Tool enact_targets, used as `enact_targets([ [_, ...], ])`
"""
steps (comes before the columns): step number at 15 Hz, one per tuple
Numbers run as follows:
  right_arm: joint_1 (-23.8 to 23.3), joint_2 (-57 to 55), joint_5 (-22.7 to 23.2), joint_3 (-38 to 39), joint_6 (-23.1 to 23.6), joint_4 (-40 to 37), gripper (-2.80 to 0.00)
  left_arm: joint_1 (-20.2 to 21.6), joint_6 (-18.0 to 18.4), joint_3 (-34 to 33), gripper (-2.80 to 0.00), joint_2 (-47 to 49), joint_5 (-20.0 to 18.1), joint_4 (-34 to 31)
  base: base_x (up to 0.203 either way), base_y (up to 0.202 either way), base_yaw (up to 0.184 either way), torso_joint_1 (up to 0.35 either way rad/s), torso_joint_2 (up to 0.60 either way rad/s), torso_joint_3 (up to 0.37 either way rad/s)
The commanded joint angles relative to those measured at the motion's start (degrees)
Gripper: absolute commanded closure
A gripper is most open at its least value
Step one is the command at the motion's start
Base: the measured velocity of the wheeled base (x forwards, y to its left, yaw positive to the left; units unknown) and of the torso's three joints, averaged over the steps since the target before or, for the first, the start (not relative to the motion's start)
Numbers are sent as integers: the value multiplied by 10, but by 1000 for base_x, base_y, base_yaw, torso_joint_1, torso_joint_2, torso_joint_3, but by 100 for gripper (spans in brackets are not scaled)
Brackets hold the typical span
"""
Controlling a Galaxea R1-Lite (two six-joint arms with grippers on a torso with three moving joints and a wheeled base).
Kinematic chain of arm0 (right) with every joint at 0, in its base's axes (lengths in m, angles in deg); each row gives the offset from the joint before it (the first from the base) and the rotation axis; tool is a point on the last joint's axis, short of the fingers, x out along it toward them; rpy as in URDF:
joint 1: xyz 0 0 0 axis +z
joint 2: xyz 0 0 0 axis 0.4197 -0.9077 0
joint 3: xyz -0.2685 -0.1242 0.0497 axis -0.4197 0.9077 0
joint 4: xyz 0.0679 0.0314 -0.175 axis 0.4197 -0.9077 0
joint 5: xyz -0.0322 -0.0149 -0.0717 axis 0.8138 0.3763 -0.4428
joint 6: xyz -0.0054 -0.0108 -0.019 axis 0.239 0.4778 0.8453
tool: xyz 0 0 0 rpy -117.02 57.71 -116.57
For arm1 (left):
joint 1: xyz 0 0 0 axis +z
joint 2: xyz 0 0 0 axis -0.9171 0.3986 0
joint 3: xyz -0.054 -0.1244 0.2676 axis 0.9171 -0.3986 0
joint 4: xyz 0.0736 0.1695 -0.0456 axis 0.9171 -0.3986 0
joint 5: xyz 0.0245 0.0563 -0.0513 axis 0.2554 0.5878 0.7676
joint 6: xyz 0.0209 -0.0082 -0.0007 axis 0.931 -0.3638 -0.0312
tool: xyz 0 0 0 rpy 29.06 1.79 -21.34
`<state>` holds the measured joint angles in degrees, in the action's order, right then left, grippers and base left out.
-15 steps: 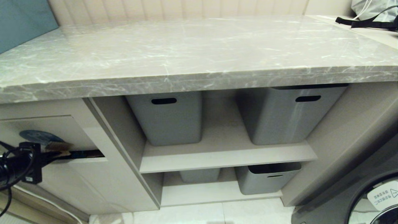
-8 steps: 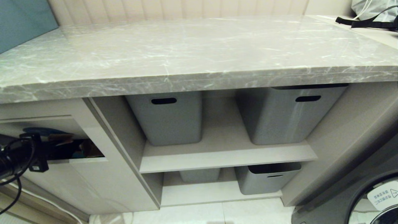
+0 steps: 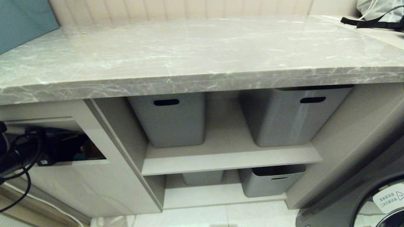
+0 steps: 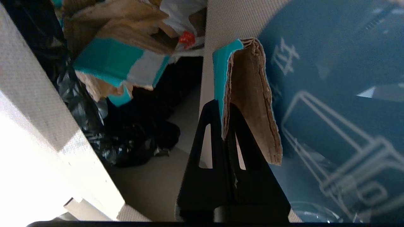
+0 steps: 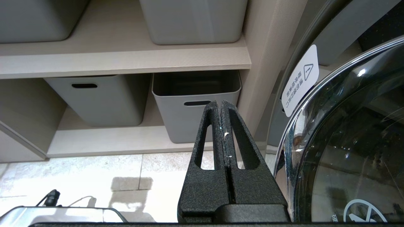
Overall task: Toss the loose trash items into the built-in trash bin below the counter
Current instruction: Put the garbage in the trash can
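Grey marble counter [image 3: 202,47] above; left gripper [image 4: 226,107] inside built-in trash bin [image 4: 227,19], jaws pinched on cardboard scrap [image 4: 249,104]. Drop step; next, pres. open jaws.

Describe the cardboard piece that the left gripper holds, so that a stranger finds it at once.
Under the marble counter, at its left end, the trash bin flap is pushed inward. There the left gripper is shut on a folded scrap of brown cardboard. Unlike the trash lying deeper in the bin, it stands between the black fingers, with one teal edge.
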<state>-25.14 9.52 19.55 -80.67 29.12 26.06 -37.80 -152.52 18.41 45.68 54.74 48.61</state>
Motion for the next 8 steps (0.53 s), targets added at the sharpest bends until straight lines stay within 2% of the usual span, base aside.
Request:
enact_targets([
  [1,0,0,0,0,0,0,0,-1,-5,2,0,5,-1,3,0,0,0,0,0,0],
  [3,0,0,0,0,0,0,0,-1,-5,0,0,4,0,3,0,0,0,0,0,0],
  [4,1,0,0,0,0,0,0,-1,-4,0,-280,3,0,3,0,0,0,0,0,0],
  [8,0,0,0,0,0,0,0,1,-2,-2,-280,-2,0,3,0,0,0,0,0,0],
])
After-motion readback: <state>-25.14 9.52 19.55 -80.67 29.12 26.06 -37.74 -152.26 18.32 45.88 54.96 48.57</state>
